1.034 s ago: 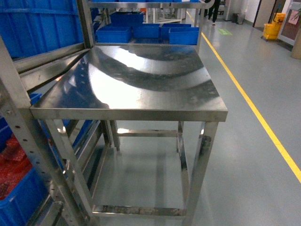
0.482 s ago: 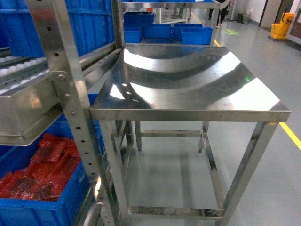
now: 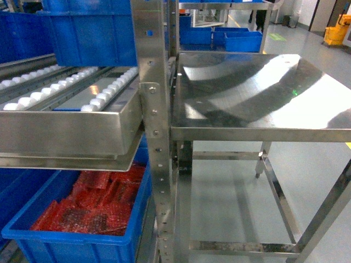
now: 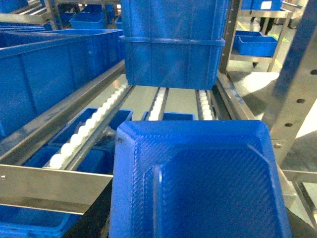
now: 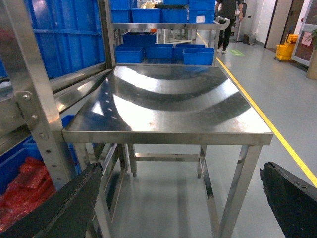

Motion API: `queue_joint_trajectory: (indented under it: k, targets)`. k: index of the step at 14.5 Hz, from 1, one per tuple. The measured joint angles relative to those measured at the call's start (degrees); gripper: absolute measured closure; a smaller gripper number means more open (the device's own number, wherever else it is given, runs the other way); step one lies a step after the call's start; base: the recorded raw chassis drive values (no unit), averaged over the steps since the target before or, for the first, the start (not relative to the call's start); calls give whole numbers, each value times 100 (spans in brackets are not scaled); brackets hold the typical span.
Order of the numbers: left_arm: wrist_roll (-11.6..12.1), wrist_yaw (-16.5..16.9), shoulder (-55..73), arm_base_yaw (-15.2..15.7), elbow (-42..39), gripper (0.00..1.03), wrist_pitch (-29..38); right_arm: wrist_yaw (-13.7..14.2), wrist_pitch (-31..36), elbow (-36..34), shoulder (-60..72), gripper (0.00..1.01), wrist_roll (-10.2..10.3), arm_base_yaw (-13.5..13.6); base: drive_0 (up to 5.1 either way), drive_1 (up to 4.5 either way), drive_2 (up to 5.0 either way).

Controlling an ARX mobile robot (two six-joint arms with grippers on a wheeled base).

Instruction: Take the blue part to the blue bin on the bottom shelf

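Fingers (image 5: 59, 208) of our right gripper (image 5: 178, 198) are spread wide before a steel table (image 5: 168, 99). Our left gripper carries the blue part (image 4: 198, 183) above the roller shelf (image 4: 89, 134); its fingers are closed on the part.

factory floor: roller racks (image 3: 82, 87), blue bins (image 3: 93, 33), yellow floor line (image 5: 262, 104)

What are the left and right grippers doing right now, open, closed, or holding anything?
Left gripper: closed on a blue textured plastic part, which fills its wrist view.
Right gripper: open, black fingers spread wide, holding nothing.
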Motion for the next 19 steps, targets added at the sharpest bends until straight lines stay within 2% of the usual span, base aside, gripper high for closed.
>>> queue_joint_trajectory:
  k: [19]
  targets:
    - [0,11,0,-7,0,60,11,0,4,-2,0,3,0,0,-501,241,241]
